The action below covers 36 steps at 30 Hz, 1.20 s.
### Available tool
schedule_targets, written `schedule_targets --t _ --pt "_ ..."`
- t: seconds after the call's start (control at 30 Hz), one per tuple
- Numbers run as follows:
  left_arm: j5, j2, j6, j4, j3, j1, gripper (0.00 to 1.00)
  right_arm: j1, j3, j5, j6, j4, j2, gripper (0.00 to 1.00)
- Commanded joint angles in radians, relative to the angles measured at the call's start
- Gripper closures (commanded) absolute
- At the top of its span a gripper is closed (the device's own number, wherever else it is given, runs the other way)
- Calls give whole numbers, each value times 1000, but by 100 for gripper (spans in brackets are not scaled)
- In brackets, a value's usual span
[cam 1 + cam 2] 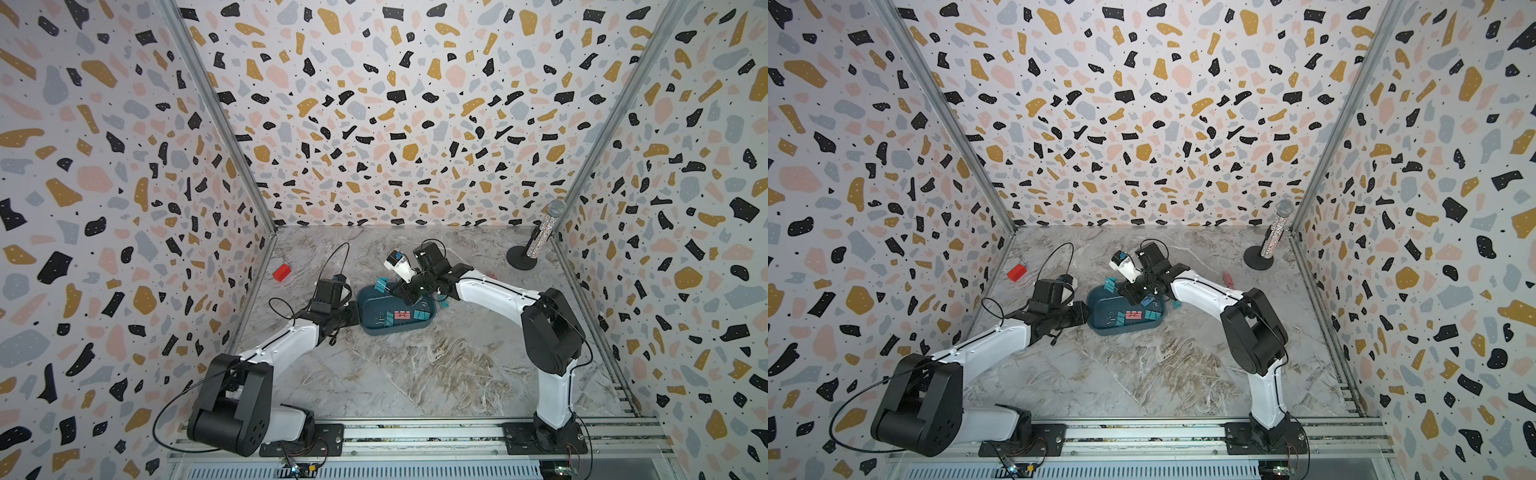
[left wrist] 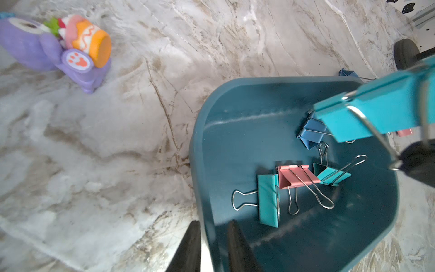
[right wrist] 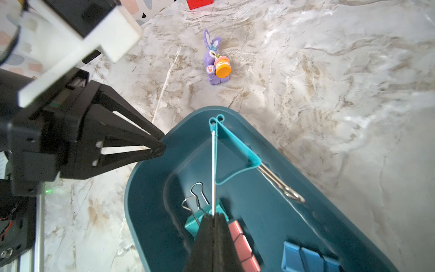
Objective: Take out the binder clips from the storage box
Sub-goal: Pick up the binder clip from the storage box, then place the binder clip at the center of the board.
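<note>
The dark teal storage box (image 1: 374,328) (image 1: 1105,328) sits mid-table. My left gripper (image 2: 214,222) (image 1: 354,312) grips the wall at the box's left end, one finger outside and one inside. My right gripper (image 3: 213,215) (image 1: 401,289) is shut on the wire handle of a teal binder clip (image 3: 235,153) (image 2: 376,108) (image 1: 380,284), which hangs above the box's far-left part. Inside the box (image 2: 200,141) (image 3: 141,188) lie more binder clips: a teal one (image 2: 268,200), a pink one (image 2: 296,176), another teal one (image 2: 332,175) and a blue one (image 2: 310,134).
A teal clip (image 1: 444,303) and a pink clip (image 1: 1227,278) lie on the table right of the box. A purple bunny toy (image 3: 215,63) (image 2: 58,49) stands left of the box. A red block (image 1: 281,272) sits far left, and a microphone on a stand (image 1: 540,237) far right.
</note>
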Motion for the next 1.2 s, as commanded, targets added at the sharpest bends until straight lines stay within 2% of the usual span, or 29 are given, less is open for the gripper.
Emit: schedule_targets --t 0.0,0.33,0.7,0.9,1.03,1.17 --pt "-12 -22 6 8 -11 0 75 -37 50 -15 30 -120 -79 100" --pt "-11 -29 5 3 -7 0 76 -191 -20 -59 105 -307 -280 100" --pt "-4 -43 7 1 -15 0 75 -347 -264 -175 202 -378 -502 100" --pt "-1 -43 10 1 -14 0 75 -420 -352 -299 259 -383 -521 100" --pt "1 -46 10 1 -14 0 75 -455 -390 -335 320 -378 -503 100" --pt "-1 -52 10 1 -15 0 75 -469 -433 -397 403 -317 -481 100"
